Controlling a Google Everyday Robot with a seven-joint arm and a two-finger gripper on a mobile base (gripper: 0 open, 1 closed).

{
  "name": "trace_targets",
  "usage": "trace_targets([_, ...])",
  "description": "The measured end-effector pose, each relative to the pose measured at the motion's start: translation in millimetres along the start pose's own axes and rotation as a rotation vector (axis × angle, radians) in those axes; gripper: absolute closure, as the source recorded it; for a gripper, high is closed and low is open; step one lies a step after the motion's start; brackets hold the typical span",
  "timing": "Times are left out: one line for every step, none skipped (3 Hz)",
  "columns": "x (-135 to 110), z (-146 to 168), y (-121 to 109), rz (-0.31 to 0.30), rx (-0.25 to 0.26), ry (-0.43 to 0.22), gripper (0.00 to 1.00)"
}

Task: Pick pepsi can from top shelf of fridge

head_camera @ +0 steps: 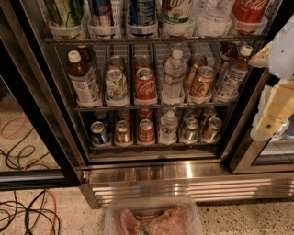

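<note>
Nearest the camera, low and to the left of the gripper (271, 92), sits a clear plastic tub (151, 215) with pale pink crumpled contents. It stands on a speckled floor (239, 220). Further left of it lie loose black and orange cables (27, 213). The cream and white gripper hangs at the right edge of the view, in front of the fridge's (193, 183) black door frame and above its ribbed stainless-steel base. It is spread wide open, and nothing is seen in its grasp.

Down-left of the gripper, the lowest wire rack (151, 146) carries small cans and one small clear bottle. Level with the gripper and to its left, the middle wire rack (151, 106) holds brown-filled bottles with white caps, a red cola can (145, 83), a clear water bottle (173, 75) and a bronze can (202, 80). The bottle nearest the gripper (234, 75) stands just beside it.

Up and well to the left is the top shelf (156, 40), a dark wire rack with translucent white cup holders. The dark blue pepsi can (141, 13) stands upright in one holder. On its far side from the gripper is a slimmer blue-and-silver can (101, 13). Between the pepsi can and the gripper stand a white-and-green can (177, 11), a clear bottle (211, 16) and a red cola container (248, 13).
</note>
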State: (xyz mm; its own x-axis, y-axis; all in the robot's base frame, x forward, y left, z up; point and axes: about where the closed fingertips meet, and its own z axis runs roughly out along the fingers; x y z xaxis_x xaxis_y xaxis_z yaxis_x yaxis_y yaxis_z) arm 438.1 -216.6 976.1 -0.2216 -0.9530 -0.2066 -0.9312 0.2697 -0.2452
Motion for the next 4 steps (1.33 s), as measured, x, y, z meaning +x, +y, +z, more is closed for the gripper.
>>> trace_targets([-6,1,0,0.012,0.013,-0.007,0.0])
trace_targets([-14,9,2,0.029,-0.026,-0.023,0.0])
trace_targets([-36,26,15,-0.073,-0.175,-0.079,0.0])
trace_targets([-37,26,15,-0.074,-0.147,-0.075,0.0])
